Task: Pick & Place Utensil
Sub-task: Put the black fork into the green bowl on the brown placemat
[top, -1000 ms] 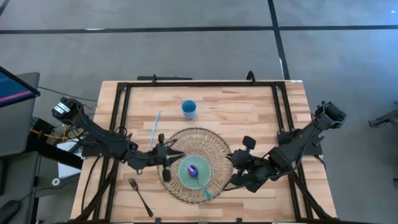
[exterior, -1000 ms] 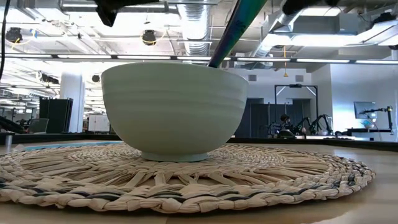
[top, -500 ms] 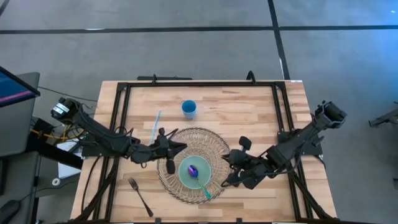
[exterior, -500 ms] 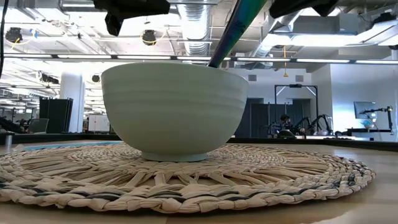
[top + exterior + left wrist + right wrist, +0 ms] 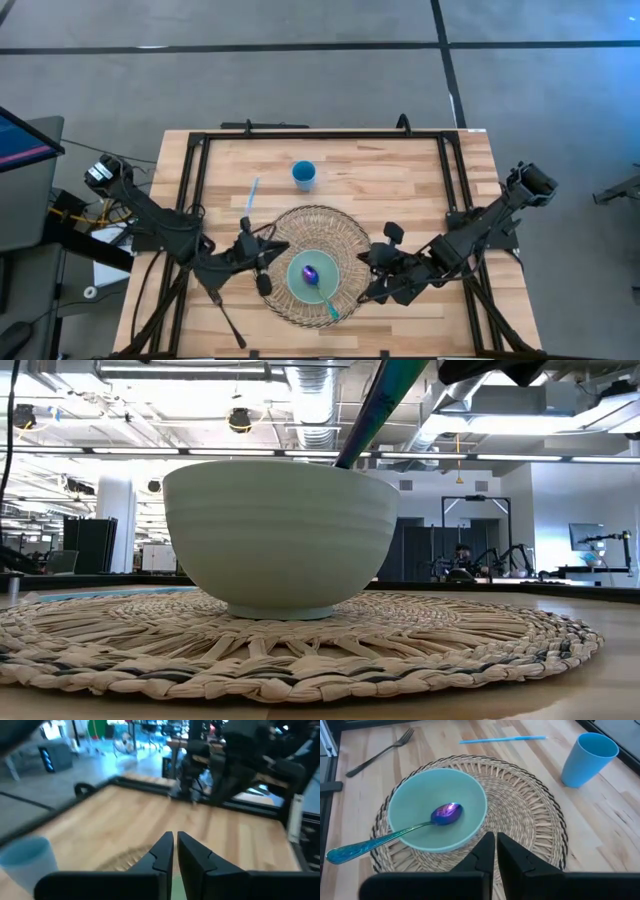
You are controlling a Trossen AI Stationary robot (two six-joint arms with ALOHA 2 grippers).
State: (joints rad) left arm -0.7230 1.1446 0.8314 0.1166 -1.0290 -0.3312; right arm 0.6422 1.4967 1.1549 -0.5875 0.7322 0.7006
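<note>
An iridescent spoon (image 5: 447,812) lies with its purple head inside the pale green bowl (image 5: 415,800), its teal handle (image 5: 360,849) leaning over the rim and sticking up in the low view (image 5: 385,400). The bowl (image 5: 312,275) stands on a round woven mat (image 5: 330,228). My left gripper (image 5: 265,262) hovers at the mat's left edge, fingers shut (image 5: 174,845), holding nothing. My right gripper (image 5: 365,272) is above the mat's right edge, shut and empty (image 5: 495,842), pointing toward the bowl.
A metal fork (image 5: 382,751) lies on the wood near the table's left front corner (image 5: 232,330), partly under my left arm. A blue cup (image 5: 304,175) stands beyond the mat, and a blue straw (image 5: 249,200) lies to its left. A black frame (image 5: 190,180) edges the table.
My left gripper rose slightly, staying near the mat's left edge and leaving the top of the low view. My right gripper shifted slightly left toward the bowl. The spoon and bowl stayed still.
</note>
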